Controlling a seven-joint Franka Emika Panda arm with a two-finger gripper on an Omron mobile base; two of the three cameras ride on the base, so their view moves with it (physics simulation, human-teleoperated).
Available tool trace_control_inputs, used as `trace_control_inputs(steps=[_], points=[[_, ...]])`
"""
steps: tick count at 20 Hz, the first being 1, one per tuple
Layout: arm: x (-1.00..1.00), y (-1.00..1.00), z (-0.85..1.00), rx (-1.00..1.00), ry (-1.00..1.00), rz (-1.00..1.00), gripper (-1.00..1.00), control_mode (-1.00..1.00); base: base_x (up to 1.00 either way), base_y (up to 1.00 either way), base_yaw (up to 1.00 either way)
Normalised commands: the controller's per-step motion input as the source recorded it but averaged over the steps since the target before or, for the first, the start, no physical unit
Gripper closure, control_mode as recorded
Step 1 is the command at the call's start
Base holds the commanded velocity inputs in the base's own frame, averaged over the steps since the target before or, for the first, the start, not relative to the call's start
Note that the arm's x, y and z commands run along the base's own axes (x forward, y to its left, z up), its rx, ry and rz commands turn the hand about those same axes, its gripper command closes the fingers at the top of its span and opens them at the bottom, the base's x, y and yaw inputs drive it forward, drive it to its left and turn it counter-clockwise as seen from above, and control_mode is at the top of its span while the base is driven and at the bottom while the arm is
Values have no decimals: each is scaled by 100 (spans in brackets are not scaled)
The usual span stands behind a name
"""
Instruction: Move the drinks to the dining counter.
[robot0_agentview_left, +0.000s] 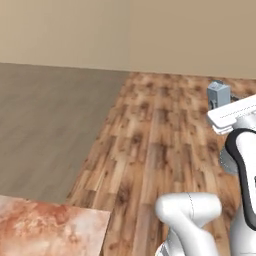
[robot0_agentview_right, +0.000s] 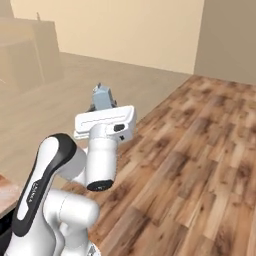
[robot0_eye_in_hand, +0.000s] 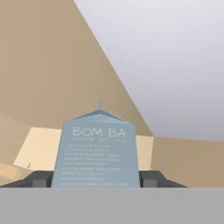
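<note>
A pale blue-grey carton (robot0_eye_in_hand: 99, 151) printed "BOM BA" stands upright between my two dark fingertips (robot0_eye_in_hand: 151, 178), held in the air. My gripper (robot0_eye_in_hand: 95, 180) is shut on its lower sides. In the left base view the carton (robot0_agentview_left: 218, 93) sticks up above the white hand at the right edge, over the wooden floor. From the right base the carton (robot0_agentview_right: 103, 97) rises above the gripper (robot0_agentview_right: 101, 106), with the arm folded beneath it. A corner of a reddish-brown marble top (robot0_agentview_left: 50, 227) lies at the lower left; I cannot tell whether it is the dining counter.
Wooden floor (robot0_agentview_left: 160, 145) stretches ahead, with a grey-brown floor area (robot0_agentview_left: 45, 125) to its left. Beige walls (robot0_agentview_left: 130, 30) close the far side. A pale cabinet block (robot0_agentview_right: 30, 55) stands at the far left.
</note>
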Motion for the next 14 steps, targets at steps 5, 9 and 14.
trace_control_inputs(steps=[5,9,14], points=[[0,0,0,0,0,0,100,100,100,-63,-1],[0,0,0,0,0,0,100,100,100,-77,0],[0,0,0,0,0,0,100,100,100,-95,0]])
